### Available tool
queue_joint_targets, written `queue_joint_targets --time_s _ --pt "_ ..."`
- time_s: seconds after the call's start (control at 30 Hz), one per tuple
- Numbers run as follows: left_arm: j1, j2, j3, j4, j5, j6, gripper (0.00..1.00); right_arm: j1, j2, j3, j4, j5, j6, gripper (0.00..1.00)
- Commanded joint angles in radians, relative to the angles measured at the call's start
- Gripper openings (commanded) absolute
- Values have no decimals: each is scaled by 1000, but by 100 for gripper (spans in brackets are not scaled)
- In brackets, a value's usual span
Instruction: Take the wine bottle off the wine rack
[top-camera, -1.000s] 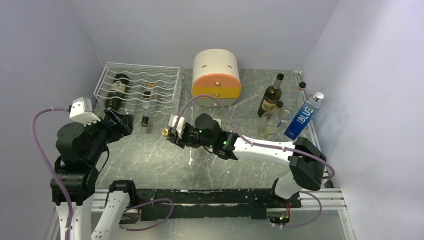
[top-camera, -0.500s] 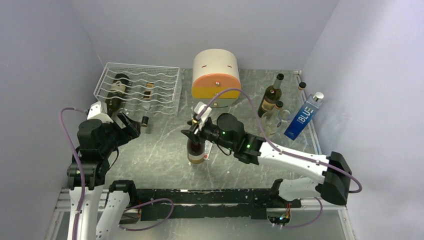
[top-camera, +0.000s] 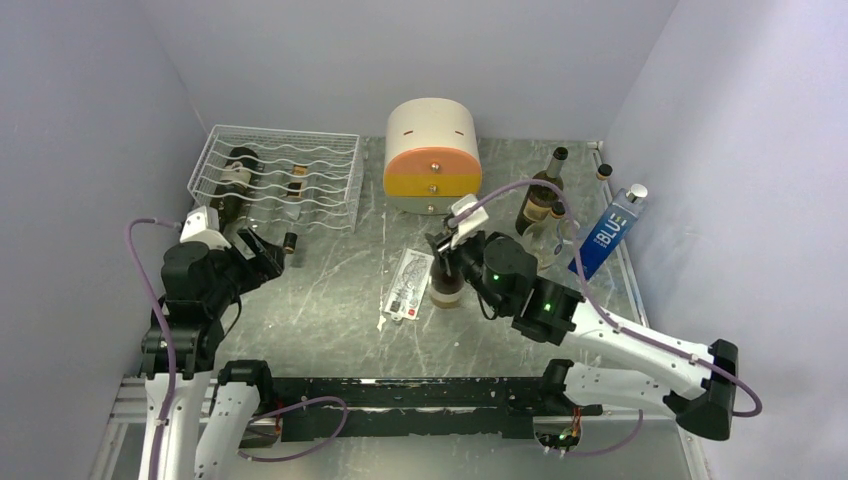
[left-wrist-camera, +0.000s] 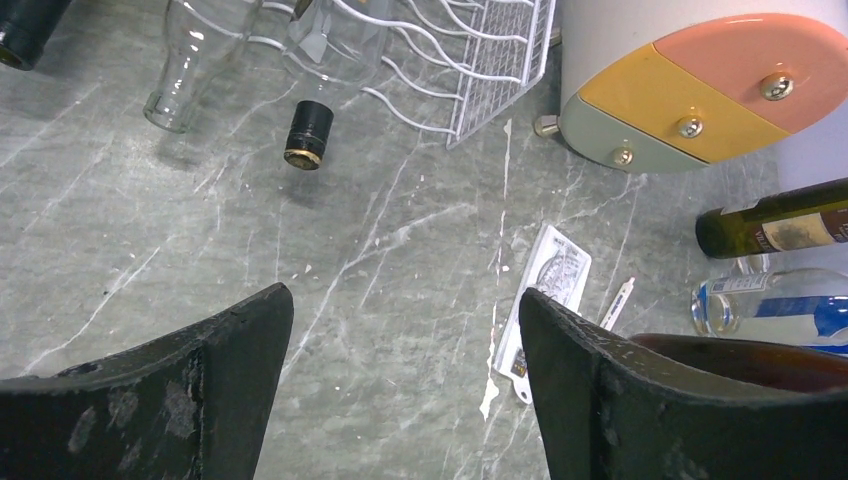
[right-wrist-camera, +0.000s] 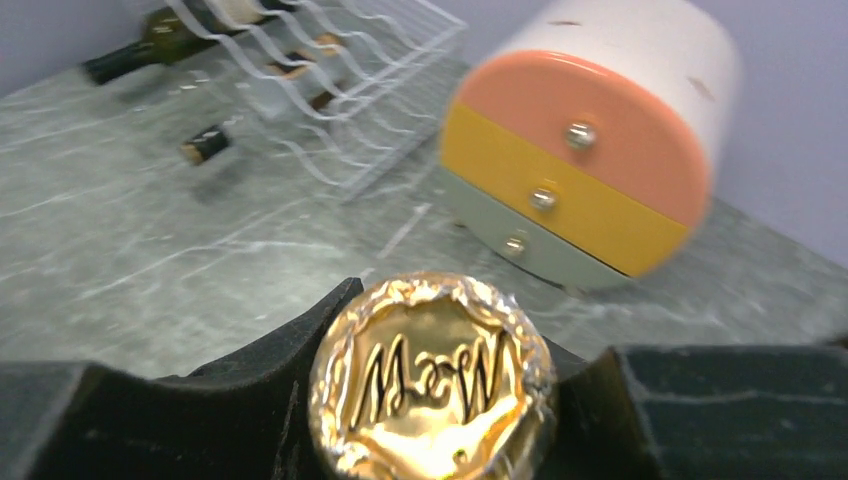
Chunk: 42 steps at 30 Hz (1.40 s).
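The wine bottle (top-camera: 447, 288) is upright off the rack, mid-table right of a white card, and my right gripper (top-camera: 448, 250) is shut on its neck. In the right wrist view its gold foil cap (right-wrist-camera: 432, 375) fills the space between the fingers of the right gripper (right-wrist-camera: 450, 340). The white wire wine rack (top-camera: 300, 165) stands at the back left with a dark bottle (top-camera: 230, 180) lying in it. My left gripper (top-camera: 265, 255) hangs open in front of the rack; in its own view, the left gripper (left-wrist-camera: 405, 310) has bare table and part of the white card between its fingers.
A round cream-and-orange drawer cabinet (top-camera: 432, 155) stands at the back centre. Upright bottles (top-camera: 540, 195) and a blue bottle (top-camera: 605, 235) crowd the right side. A black-capped bottle neck (left-wrist-camera: 308, 133) and a clear one (left-wrist-camera: 185, 80) stick out of the rack's front. A white card (top-camera: 405, 285) lies mid-table.
My right arm has swung right, carrying the wine bottle from mid-table to beside the white card and tipping it upright. The left arm came down towards the table, then held still.
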Motion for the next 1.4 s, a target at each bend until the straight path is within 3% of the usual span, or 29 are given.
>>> queue_joint_targets --time_s 0.0,0.3,0.6,0.97,1.27,1.37 --pt "-3 -4 -17 63 28 -3 86 -30 -81 37 186 274 -56 0" --pt "-3 -8 -31 75 60 0 86 -299 83 138 203 170 -21 0" --pt "-3 -24 -35 76 59 -3 86 -505 274 177 389 110 11 0" --pt "-3 -31 -37 78 53 -5 86 -613 403 165 566 89 74 0" --pt "-3 -30 -39 78 46 -6 85 -619 388 92 615 76 63 0" --pt "-3 -33 -40 79 45 -8 85 -619 369 36 631 85 74 12"
